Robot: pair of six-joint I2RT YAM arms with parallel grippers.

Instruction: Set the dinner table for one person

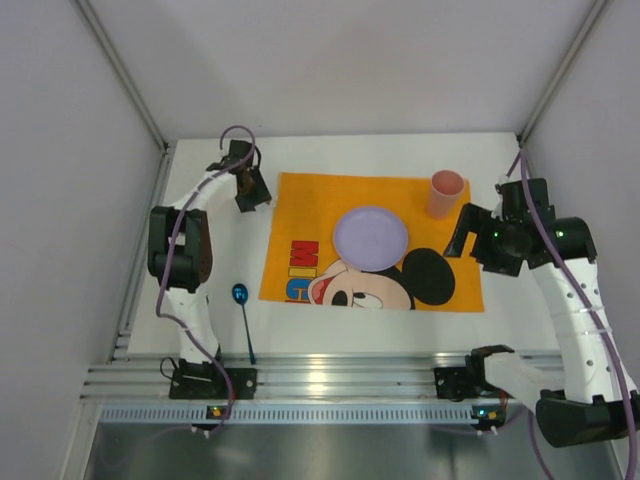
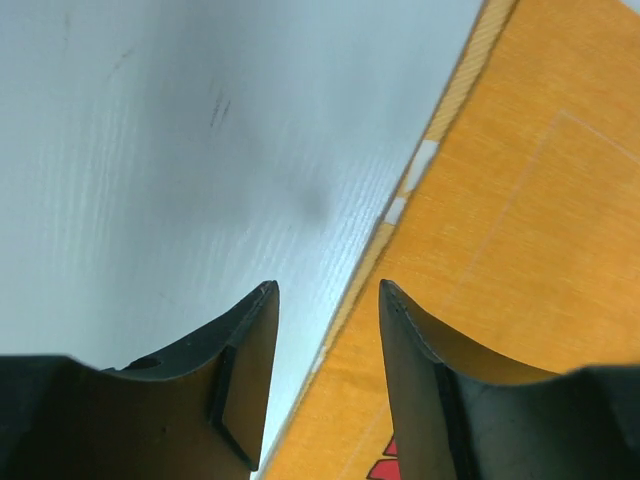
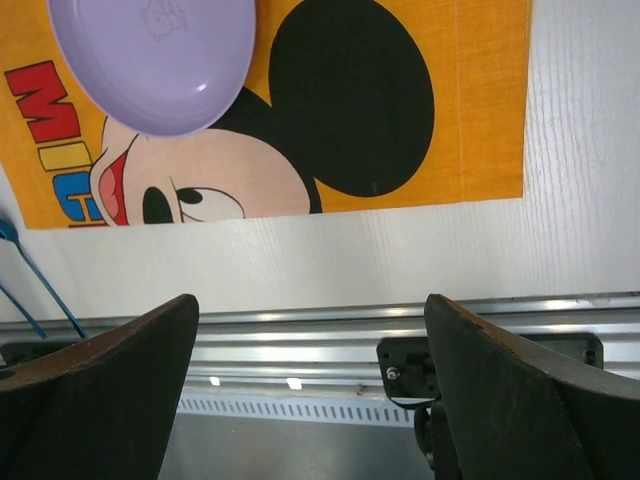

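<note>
The white dinner table [image 1: 520,325] carries an orange Mickey Mouse placemat [image 1: 300,205]. On the mat lies a purple plate [image 1: 370,236], and a pink cup [image 1: 445,193] stands at its far right corner. A blue spoon [image 1: 243,318] lies on the bare table left of the mat. My left gripper [image 1: 252,190] hovers at the mat's far left corner. It is open and empty [image 2: 328,290], its fingers straddling the placemat [image 2: 520,220] edge. My right gripper [image 1: 465,235] hangs just right of the mat, below the cup, wide open and empty [image 3: 310,300].
An aluminium rail [image 1: 340,378] with the arm bases runs along the near table edge. Grey walls close in the back and both sides. The right wrist view shows the plate [image 3: 150,60], the spoon handle [image 3: 45,290] and the rail [image 3: 300,330].
</note>
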